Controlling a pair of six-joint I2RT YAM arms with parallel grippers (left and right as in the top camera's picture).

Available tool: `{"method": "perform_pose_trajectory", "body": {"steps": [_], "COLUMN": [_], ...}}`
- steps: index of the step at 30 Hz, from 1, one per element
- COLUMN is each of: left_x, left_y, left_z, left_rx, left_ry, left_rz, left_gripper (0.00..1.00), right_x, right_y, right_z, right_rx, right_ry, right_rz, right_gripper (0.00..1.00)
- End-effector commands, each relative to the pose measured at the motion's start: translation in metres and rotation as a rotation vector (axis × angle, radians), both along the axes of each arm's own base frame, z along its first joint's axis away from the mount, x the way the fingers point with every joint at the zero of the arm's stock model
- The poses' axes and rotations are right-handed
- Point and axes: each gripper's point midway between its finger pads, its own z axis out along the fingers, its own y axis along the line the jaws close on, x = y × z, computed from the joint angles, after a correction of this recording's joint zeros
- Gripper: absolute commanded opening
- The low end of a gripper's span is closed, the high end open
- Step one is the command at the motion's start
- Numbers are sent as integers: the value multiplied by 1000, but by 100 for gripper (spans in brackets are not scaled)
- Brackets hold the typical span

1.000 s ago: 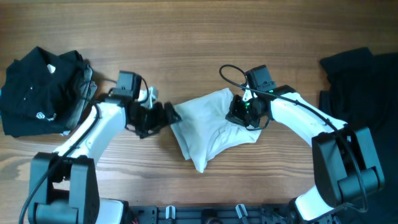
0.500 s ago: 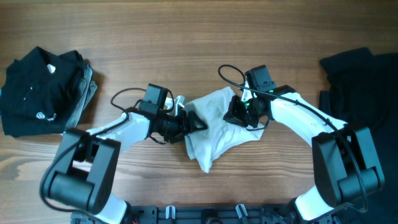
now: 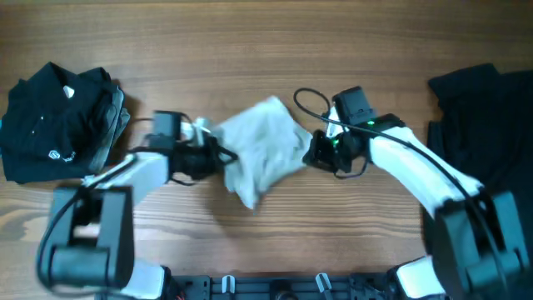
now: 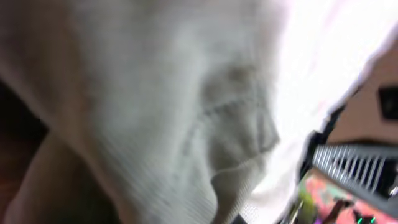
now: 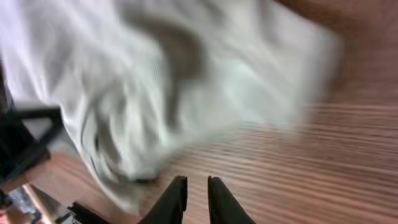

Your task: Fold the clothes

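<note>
A brown wood-grain table (image 3: 250, 50); a dark rail (image 3: 275, 290) lines its near edge.

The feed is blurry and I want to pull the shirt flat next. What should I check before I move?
1. Left pincer shut on the cream T-shirt: ok, it grips the left edge.
2. Right pincer holding fabric: not ok. Its fingers are nearly together with nothing between them, over the table.
3. T-shirt lying flat: not ok, it is bunched in a heap.
4. Sleeves and hem located: cannot tell, they are lost in the folds and blur.
5. Folded black garment apart from the T-shirt: ok.
</note>
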Motion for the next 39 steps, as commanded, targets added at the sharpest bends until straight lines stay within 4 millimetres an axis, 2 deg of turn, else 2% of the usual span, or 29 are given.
{"method": "perform_pose_trajectory", "body": {"steps": [1,5,6,9,11,12,14,15,16,17,18,21,24,28,29,31,32,34,35,38,39], "left_x": [24,17,18,23,17,14,8,5,3,2,0,-10,-7,-4,-1,2,2,2,3,6,8], "left_y": [24,17,18,39,39,38,36,35,39,42,47,59,55,34,22,15,14,15,15,12,7], "left_z": [45,37,34,18,16,15,14,15,15,15,14,7,1,-22,-32,-43,-47,-50,-48,-35,-21], "left_rx": [-25,22,45,185,182,176,163,143,128,118,117,121,118,85,78,63,63,70,69,49,17], "left_ry": [-159,-140,-141,-129,-93,-79,-51,-30,4,27,49,114,56,22,10,27,31,33,29,-15,-49], "left_rz": [60,35,40,102,106,101,94,98,125,144,165,204,196,196,169,178,179,183,183,159,136], "left_gripper": [4,4,4,9,21,26,49,68,91,100,100,100,100,96,89,73,59,18,8,4,4], "right_x": [20,35,47,77,90,92,98,98,96,95,93,92,91,91,90,90,90,87,85,81,79], "right_y": [-4,30,47,75,85,88,91,91,90,89,88,88,88,88,90,93,92,95,97,95,89], "right_z": [43,58,59,43,8,-1,-23,-34,-44,-51,-57,-60,-60,-60,-58,-56,-56,-54,-53,-36,-22], "right_rx": [-11,95,116,146,167,175,176,172,165,160,158,158,158,166,180,196,196,213,227,260,253], "right_ry": [-181,-328,-401,-506,-484,-479,-473,-458,-439,-414,-390,-375,-369,-352,-355,-354,-353,-347,-341,-335,-349], "right_rz": [11,119,150,169,157,162,164,161,161,151,139,128,126,106,113,115,115,127,136,153,167], "right_gripper": [17,10,9,8,8,7,7,6,6,7,6,6,6,7,6,7,7,7,6,7,7]}}
